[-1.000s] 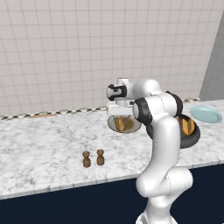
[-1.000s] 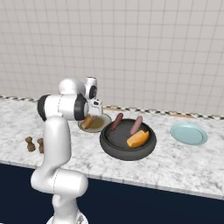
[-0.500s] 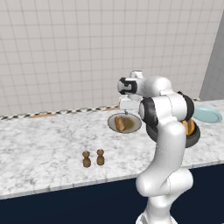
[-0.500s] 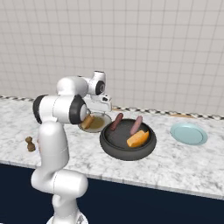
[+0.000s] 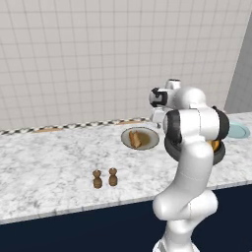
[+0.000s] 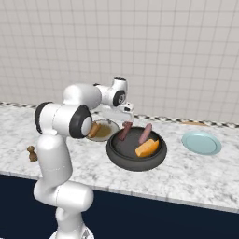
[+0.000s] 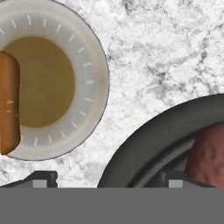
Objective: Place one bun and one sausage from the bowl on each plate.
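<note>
While your pincer (image 7: 107,179) hovers released between beige plate (image 7: 94,83) and bowl (image 7: 144,135), one bun (image 7: 8,100) lies on that plate, sausages (image 6: 145,133) in bowl.

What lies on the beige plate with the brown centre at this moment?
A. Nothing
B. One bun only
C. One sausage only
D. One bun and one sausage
B: the beige plate carries a single golden-tan bun, while two sausages and another bun lie in the dark bowl.
</note>
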{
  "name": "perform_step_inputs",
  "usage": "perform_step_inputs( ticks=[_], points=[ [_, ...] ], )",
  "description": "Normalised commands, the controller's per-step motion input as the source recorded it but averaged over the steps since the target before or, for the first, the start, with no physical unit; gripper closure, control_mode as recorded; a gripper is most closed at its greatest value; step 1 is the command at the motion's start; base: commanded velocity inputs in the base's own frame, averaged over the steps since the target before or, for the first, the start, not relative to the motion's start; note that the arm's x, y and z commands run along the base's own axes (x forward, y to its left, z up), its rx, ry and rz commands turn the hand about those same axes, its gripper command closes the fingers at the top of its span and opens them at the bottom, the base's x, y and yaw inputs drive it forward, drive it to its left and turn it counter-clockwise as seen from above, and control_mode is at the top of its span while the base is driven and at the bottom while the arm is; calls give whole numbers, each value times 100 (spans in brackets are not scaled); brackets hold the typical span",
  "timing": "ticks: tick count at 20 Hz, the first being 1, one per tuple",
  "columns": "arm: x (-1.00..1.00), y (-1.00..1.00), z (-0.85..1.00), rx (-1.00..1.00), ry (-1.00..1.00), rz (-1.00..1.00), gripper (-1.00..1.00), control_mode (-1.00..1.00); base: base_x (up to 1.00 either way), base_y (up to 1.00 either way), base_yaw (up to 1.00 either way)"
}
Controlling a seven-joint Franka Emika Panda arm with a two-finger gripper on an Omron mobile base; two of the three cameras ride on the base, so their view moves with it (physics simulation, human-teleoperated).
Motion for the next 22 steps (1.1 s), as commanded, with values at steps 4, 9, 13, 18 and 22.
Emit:
perform_step_inputs(
  ticks=[4, 9, 13, 18, 22],
  points=[
    [0, -77, 0, 0, -7, 0, -100, -100, 0, 0, 0],
    [-16, -27, 3, 0, -7, 1, -100, -100, 0, 0, 0],
    [-35, 0, 31, -1, -6, 9, -100, -100, 0, 0, 0],
    [-24, -24, 7, -12, -3, 6, -100, -100, 0, 0, 0],
    [0, -42, 7, -11, 0, 2, -100, -100, 0, 0, 0]
  ],
)
